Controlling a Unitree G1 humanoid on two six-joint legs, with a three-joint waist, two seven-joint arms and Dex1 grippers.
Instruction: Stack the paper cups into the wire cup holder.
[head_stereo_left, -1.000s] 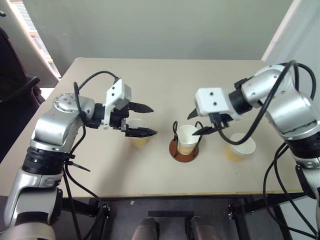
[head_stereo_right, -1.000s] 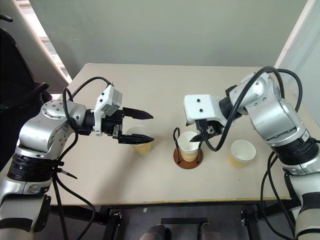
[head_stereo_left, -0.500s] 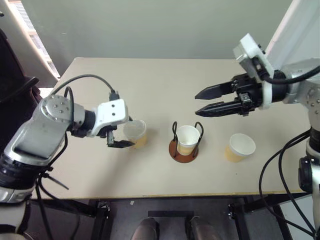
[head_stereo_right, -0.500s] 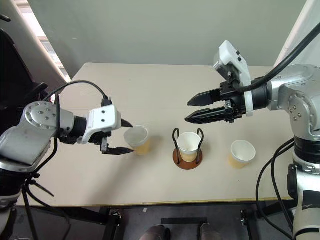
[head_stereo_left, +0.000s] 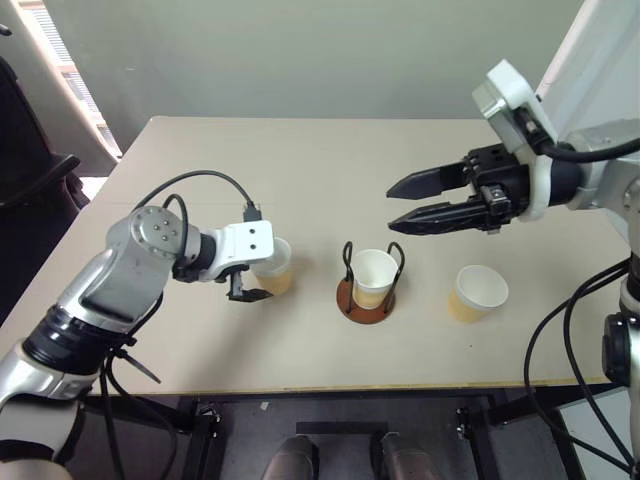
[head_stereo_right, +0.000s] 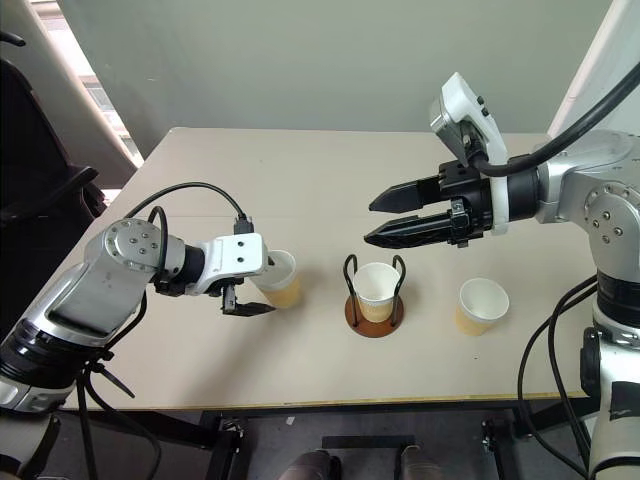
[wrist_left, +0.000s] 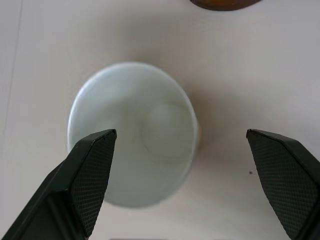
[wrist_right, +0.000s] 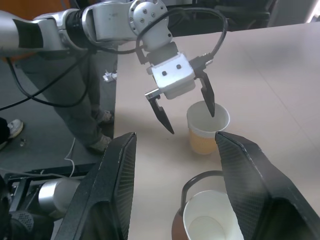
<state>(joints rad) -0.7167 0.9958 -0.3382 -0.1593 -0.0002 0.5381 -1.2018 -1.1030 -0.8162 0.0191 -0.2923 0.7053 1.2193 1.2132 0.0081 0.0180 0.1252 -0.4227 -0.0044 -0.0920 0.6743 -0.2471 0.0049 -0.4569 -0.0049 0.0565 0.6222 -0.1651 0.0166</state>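
The left hand (head_stereo_right: 247, 288) has its fingers spread wide, one over the mouth and one off to the side of an upright paper cup (head_stereo_right: 277, 278) left of the table (head_stereo_right: 330, 180) centre, not yet closed on it; the right hand (head_stereo_right: 385, 217) hangs above the table, fingers apart, empty; one cup (head_stereo_right: 377, 289) sits in the wire cup holder (head_stereo_right: 375, 298) near the front edge; a third cup (head_stereo_right: 481, 304) stands toward the right edge; risk: an off-centre closure may crush the thin wall or tip the cup; the table is plain beige against a grey wall.

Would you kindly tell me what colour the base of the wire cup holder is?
Reddish-brown; the wire cup holder's round base shows best in the right eye view.
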